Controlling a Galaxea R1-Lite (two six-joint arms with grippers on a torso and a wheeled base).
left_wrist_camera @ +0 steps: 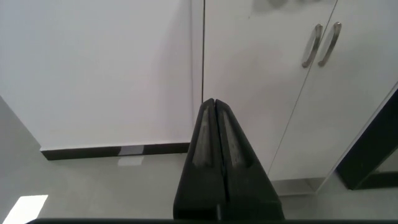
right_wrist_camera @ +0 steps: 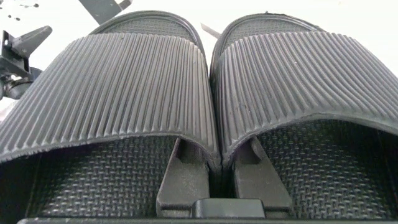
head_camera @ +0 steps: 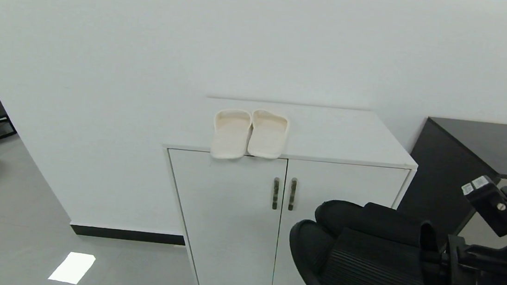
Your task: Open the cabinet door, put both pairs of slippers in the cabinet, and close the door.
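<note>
Head view: black slippers (head_camera: 364,251), with ribbed straps and textured footbeds, are held side by side at lower right of the frame, in front of the white cabinet (head_camera: 228,214). Both cabinet doors are closed. Cream slippers (head_camera: 249,133) lie on its top at frame centre. Right gripper (right_wrist_camera: 216,171) is clamped on the black slippers' adjoining inner walls. Left gripper (left_wrist_camera: 214,106) has its fingers pressed together and faces the cabinet.

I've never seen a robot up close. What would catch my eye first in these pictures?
A pair of black slippers looms at the lower right of the head view, pinched by their inner edges in the right gripper. Beyond stands a white cabinet, both doors shut, with cream slippers side by side on its top near the front edge. The left gripper, shut and empty, is low in front of the cabinet's left side.
</note>
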